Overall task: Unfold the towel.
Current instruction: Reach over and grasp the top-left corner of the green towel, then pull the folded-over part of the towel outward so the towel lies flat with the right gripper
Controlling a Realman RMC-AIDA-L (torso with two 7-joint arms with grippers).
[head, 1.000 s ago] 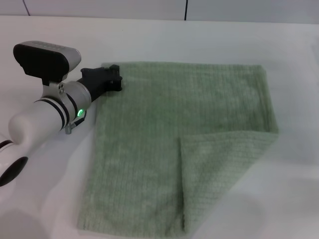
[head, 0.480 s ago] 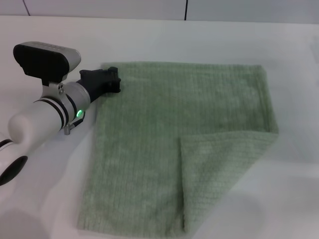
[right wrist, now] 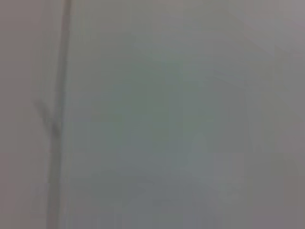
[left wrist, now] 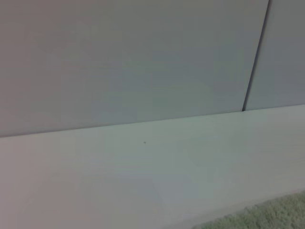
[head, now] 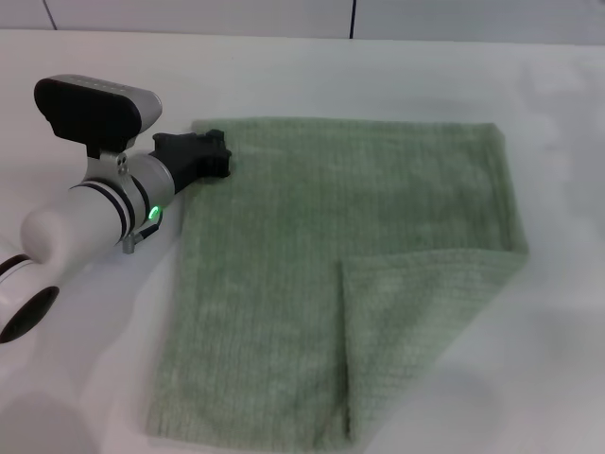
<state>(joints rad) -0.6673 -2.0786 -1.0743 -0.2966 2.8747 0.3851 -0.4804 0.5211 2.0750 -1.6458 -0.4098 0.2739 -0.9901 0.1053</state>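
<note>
The pale sage-green towel [head: 312, 246] lies spread on the white table [head: 397, 76]. Its near right corner is folded back over it as a triangular flap [head: 425, 322]. My left gripper [head: 216, 156] sits at the towel's far left corner, low and touching the cloth edge. A strip of the towel shows in the left wrist view [left wrist: 271, 215]. The right gripper is out of view; its wrist view shows only a blurred pale surface.
A pale wall with a dark vertical seam [head: 353, 19] stands behind the table. The table's bare white top surrounds the towel on all sides. My left arm [head: 85, 227] lies over the table left of the towel.
The left arm's wrist has shifted slightly to the right and up. Its gripper stays at the towel's far left corner. The towel has not moved.
</note>
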